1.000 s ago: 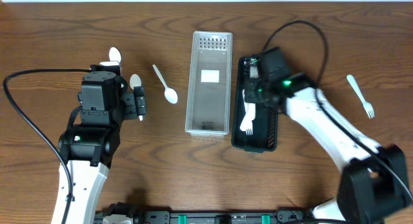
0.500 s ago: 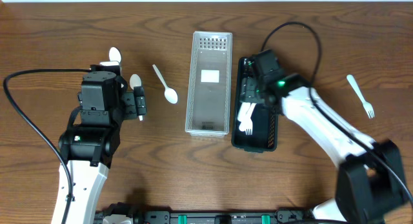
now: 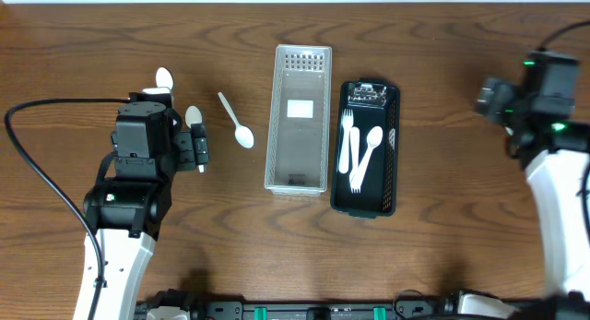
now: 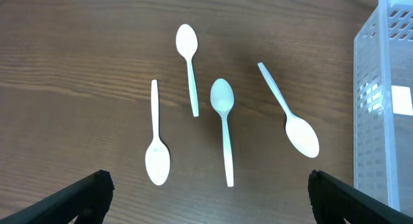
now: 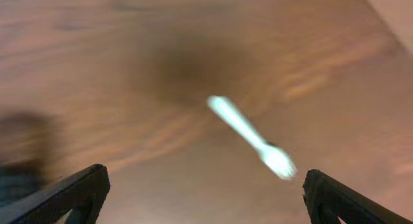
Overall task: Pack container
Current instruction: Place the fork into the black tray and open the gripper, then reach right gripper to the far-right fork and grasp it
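Fork (image 5: 251, 137): flat on table (image 5: 116, 43), diagonal, beneath right gripper (image 5: 205, 188); jaws spread, empty. Suggested handling: centre over handle, square jaws across it, descend, pinch. Destination: black container (image 3: 388, 186). Left gripper (image 4: 206, 188): spread, above spoons (image 4: 222, 98).

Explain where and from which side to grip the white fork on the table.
Probably mid-handle on the fork, straight down from above, right gripper turned so it closes across the handle: the fork lies flat and diagonal, its handle slim.

four loose spoons (image 4: 223, 130), one loose fork (image 5: 251, 137), two containers (image 3: 303, 53)
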### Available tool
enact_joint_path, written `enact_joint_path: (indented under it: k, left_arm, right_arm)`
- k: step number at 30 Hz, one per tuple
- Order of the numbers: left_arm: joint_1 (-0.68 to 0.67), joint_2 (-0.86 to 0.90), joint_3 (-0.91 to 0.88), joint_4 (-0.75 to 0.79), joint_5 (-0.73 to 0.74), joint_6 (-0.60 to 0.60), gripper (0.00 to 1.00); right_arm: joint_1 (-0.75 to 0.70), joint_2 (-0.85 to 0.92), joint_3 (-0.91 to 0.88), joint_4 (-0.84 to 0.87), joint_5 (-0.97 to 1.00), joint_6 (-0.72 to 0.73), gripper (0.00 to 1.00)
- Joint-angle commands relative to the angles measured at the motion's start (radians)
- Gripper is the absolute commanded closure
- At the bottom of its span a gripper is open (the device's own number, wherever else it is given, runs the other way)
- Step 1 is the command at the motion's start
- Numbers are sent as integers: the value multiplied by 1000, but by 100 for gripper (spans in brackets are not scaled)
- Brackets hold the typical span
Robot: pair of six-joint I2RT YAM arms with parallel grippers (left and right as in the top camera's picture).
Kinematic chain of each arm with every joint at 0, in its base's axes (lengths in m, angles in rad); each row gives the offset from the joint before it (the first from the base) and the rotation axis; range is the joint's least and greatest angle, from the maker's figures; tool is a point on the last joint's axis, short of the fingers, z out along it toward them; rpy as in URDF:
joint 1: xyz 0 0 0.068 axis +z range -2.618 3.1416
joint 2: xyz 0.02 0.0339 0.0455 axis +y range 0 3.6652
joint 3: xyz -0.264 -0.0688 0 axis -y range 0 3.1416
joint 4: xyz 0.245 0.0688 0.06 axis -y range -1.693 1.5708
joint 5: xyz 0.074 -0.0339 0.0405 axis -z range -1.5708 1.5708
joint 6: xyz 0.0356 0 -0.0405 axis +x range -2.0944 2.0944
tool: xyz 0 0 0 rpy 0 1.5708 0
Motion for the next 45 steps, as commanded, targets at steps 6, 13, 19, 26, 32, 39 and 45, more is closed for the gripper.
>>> enact_joint_path:
  k: [6,13,19,26,32,39,45]
  left_arm:
    - [5,-1,22,-3,-12,6,2]
    - [5,-1,22,-3,-12,6,2]
    - [5,-1,22,-3,-12,6,2]
    - [5,-1,22,-3,-12,6,2]
    - [5,-1,22,-3,-12,7,2]
    - [5,-1,22,-3,-12,6,2]
    - [5,-1,22,-3,-12,6,2]
  right_arm:
    - [-245,280,3,119,-290,-229,1]
    - [-305,454,3,166,-401,-455,8]
    - [-307,482,3,190,-394,-484,10]
    - [-307,482,3,195,-390,-484,12]
    - [-307,482,3,195,-390,-484,12]
    - [-308,492,0,185,-390,-483,9]
    - [-312,517,0,179,-390,-476,9]
